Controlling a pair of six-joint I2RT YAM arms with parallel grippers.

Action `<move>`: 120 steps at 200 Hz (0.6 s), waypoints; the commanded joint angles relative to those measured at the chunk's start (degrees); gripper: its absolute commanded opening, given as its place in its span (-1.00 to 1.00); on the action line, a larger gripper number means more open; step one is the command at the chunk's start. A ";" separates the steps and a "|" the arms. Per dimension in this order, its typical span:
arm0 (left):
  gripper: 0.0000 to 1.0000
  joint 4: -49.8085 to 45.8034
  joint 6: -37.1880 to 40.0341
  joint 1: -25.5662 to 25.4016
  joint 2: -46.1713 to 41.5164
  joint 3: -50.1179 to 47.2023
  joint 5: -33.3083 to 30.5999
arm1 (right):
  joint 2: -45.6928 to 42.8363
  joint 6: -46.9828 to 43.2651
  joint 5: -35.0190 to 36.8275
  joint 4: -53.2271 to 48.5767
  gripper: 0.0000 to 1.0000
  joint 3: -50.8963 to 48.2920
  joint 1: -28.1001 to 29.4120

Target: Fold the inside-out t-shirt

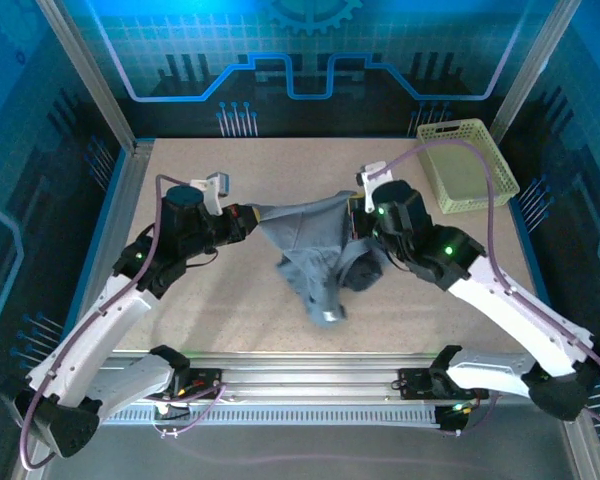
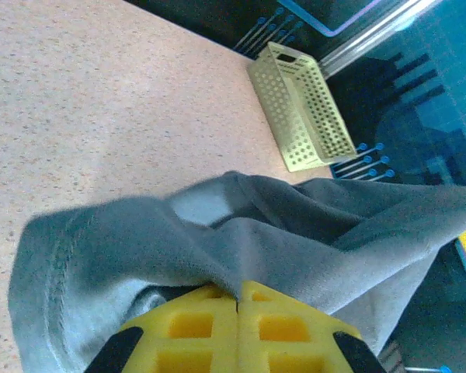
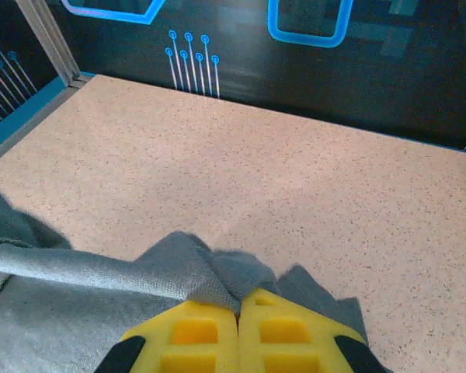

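Inside-out t-shirt hangs between both | left pincer clamps it | right pincer clamps it

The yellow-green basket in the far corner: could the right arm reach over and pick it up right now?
Probably not yet. The right arm's fingers are shut on the t-shirt, which hangs stretched to the left arm's fingers. Nothing stands between them and the basket, but they must let go first.

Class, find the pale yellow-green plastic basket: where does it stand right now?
In the top view the pale yellow-green perforated plastic basket sits at the far right corner of the table, beyond the right arm, apart from the dark grey fabric t-shirt mid-table.
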 commanded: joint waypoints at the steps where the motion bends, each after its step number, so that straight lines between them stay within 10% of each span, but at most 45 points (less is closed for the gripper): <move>1: -1.00 -8.97 0.65 0.40 5.12 2.21 -11.65 | 10.47 -2.26 -6.01 0.40 -1.00 3.35 -2.60; 62: -1.00 -12.28 0.73 6.03 8.94 -2.05 -11.68 | 19.53 -1.25 -7.04 0.88 -0.99 4.94 -3.27; 90: -1.00 -11.99 2.02 9.22 10.09 -3.67 -11.95 | 18.43 -1.31 -6.12 -2.25 -0.02 3.22 -3.50; 120: -1.00 -11.54 2.95 12.07 11.41 -5.19 -11.11 | 10.35 1.40 -8.59 -2.15 0.40 -6.98 -3.90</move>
